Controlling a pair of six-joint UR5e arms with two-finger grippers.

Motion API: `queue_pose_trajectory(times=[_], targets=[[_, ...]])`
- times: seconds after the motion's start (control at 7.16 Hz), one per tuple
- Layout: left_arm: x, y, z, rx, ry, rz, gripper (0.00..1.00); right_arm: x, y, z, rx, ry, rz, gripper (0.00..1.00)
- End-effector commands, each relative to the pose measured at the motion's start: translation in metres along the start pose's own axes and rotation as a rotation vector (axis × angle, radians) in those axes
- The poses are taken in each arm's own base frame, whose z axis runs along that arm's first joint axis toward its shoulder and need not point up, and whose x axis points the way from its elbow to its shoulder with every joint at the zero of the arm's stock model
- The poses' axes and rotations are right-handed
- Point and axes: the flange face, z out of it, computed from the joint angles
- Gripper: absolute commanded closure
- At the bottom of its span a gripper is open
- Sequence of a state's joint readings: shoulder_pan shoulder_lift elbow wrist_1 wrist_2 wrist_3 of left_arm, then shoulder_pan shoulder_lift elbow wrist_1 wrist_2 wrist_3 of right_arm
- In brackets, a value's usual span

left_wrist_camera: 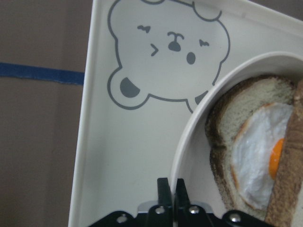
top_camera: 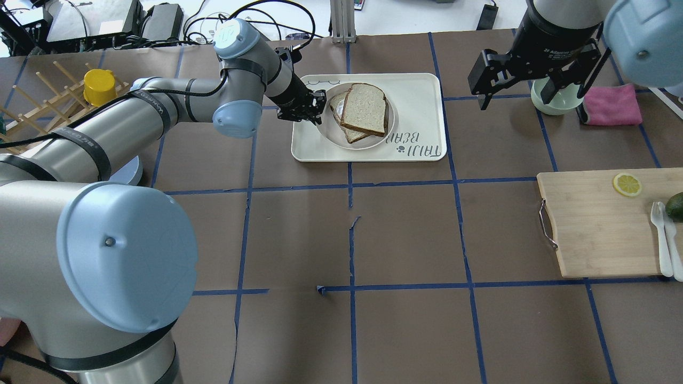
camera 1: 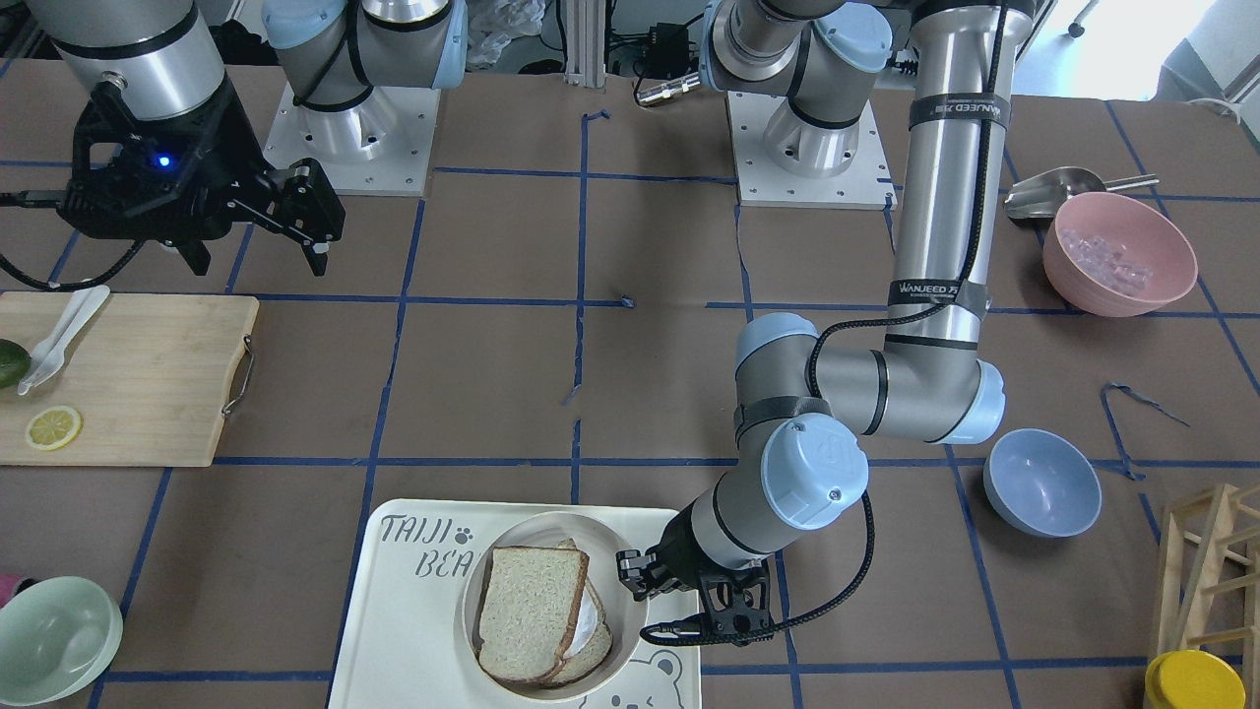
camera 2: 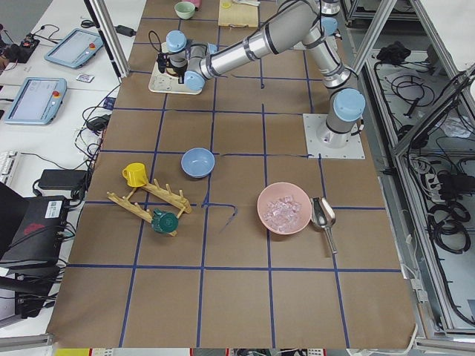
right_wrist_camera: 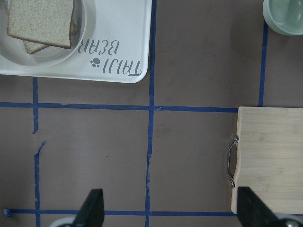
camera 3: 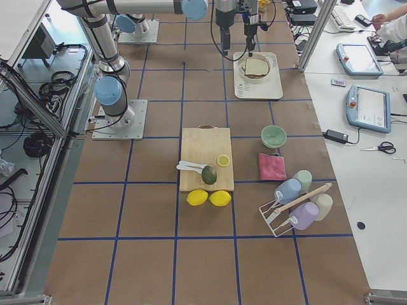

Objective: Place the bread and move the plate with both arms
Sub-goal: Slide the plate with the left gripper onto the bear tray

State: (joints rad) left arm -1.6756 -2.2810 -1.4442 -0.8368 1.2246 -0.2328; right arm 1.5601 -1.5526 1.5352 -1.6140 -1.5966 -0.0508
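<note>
The plain bread [top_camera: 364, 108] lies tilted on top of an egg-topped slice [left_wrist_camera: 255, 156] inside the round cream plate [top_camera: 368, 143]. The plate sits on the bear-print tray [top_camera: 416, 106]. My left gripper [top_camera: 319, 104] is at the plate's left rim; in the left wrist view its fingers [left_wrist_camera: 163, 189] are pinched on the rim [left_wrist_camera: 199, 123]. In the front view it [camera 1: 638, 576] is beside the plate [camera 1: 551, 522] and bread [camera 1: 532, 611]. My right gripper [top_camera: 533, 90] hangs open and empty well above the table, right of the tray; it also shows in its wrist view [right_wrist_camera: 173, 213].
A wooden cutting board [top_camera: 592, 224] with a lemon slice [top_camera: 627, 184], an avocado and white cutlery lies at the right. A green bowl [top_camera: 555, 101] and pink cloth [top_camera: 613, 104] sit beyond it. A yellow cup [top_camera: 100, 87], wooden rack and blue bowl [camera 1: 1041, 483] are on the left side.
</note>
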Motion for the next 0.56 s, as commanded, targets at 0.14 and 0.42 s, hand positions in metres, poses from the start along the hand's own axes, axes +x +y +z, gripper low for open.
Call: queue_pose_trajectory(times=[0.14,0.42], targets=[[0.002,0.001,0.009,0.011,-0.002,0.012,0.01,0.0,-0.001,0.0,0.007,0.001,0.0,0.0],[0.026,0.011,-0.036,0.033,-0.001,0.027,0.0,0.0,-0.001,0.0,0.007,0.001,-0.003,0.0]])
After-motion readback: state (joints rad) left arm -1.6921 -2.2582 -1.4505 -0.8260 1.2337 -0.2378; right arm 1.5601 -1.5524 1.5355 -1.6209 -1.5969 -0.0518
